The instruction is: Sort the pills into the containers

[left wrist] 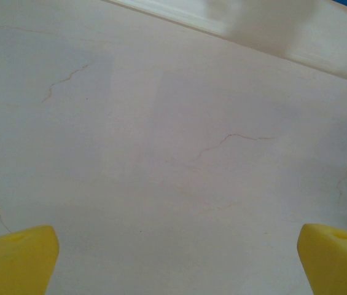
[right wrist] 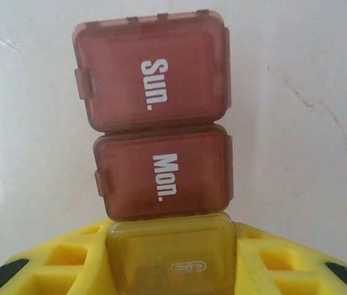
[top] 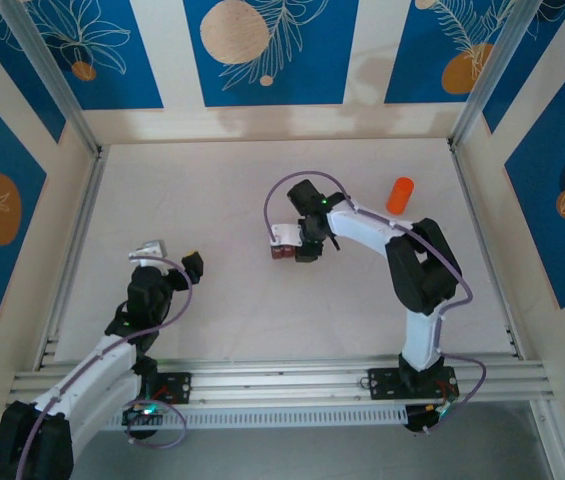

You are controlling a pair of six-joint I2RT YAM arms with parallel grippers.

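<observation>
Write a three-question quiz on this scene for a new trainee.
1. True or false: the left gripper's fingers stand wide apart over bare table.
2. Which cell of the pill box sits between the right gripper's fingers? A: the one marked Sun. B: the one marked Mon. C: the tan-yellow cell.
3. Fill in: the lid farthest from the right gripper reads ____.

Key: 1 true; 2 C; 3 Sun.
</observation>
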